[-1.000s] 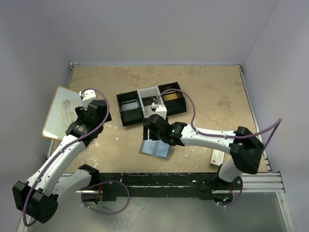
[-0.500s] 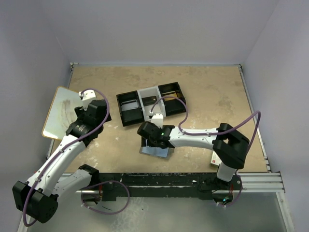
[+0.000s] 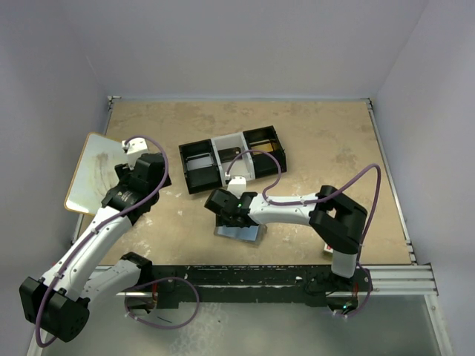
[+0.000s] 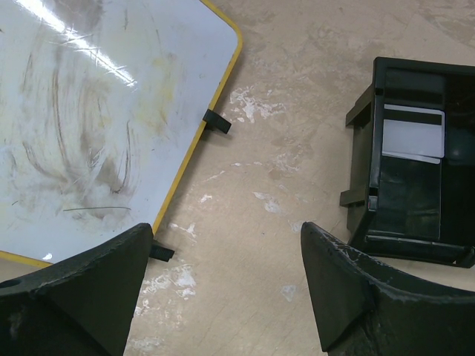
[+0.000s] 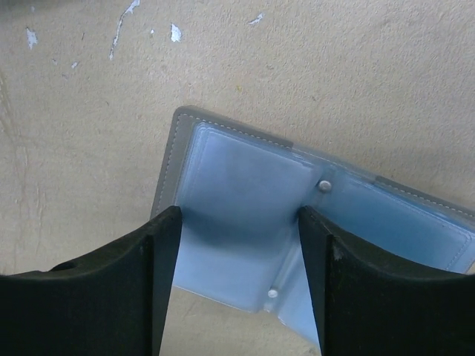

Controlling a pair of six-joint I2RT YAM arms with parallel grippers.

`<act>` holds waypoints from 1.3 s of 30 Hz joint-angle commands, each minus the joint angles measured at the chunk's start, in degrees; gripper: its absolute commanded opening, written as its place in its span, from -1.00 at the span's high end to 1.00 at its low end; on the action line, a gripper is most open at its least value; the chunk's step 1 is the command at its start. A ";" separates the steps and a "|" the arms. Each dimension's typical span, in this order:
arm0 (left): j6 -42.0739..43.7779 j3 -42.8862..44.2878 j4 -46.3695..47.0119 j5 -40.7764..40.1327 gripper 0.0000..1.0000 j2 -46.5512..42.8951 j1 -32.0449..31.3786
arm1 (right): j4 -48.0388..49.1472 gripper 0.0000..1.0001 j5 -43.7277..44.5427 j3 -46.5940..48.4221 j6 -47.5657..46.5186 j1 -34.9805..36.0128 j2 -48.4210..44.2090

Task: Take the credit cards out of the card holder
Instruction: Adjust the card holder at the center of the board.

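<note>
The card holder lies unfolded on the table with its pale blue inner face up and its grey stitched edge showing. In the top view it sits near the front edge, partly under my right wrist. My right gripper hangs low over it, open, with its two fingers either side of one panel and nothing pinched between them. I cannot tell whether a credit card sits in the holder's pockets. A white card with a dark stripe lies in the tray's left compartment. My left gripper is open over bare table.
The black-and-white three-compartment tray stands behind the card holder, and its near wall is close to my left gripper's right finger. A white board with a yellow edge lies at the left and shows again in the left wrist view.
My right gripper has come down over the card holder, and its jaws have narrowed a little. The left arm has not moved.
</note>
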 commanded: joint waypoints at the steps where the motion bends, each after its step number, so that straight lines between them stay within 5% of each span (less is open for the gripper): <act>1: 0.20 1.75 0.54 -0.49 -0.57 0.12 0.25 | -1.58 -0.28 1.22 0.71 1.73 0.31 0.43; 12: 0.36 1.67 0.61 0.20 -0.58 0.43 0.16 | 4.39 0.08 -3.34 -3.40 0.53 0.19 -2.44; 21: 0.86 1.81 0.98 4.26 -0.57 0.50 0.19 | 18.23 0.29 -11.78 -11.05 -2.58 -2.78 -7.98; 25: -0.39 1.48 2.02 13.82 -0.57 -1.63 0.23 | 27.13 0.33 -18.61 -18.52 -2.14 -5.72 -10.44; 32: -12.02 -9.31 19.58 48.89 -0.46 -5.68 -0.73 | 37.38 0.35 -25.47 -26.40 -0.36 -9.50 -12.44; 39: -15.13 -14.94 23.90 44.05 -0.44 -0.95 -15.52 | 39.49 0.34 -26.28 -28.62 0.92 -10.49 -13.03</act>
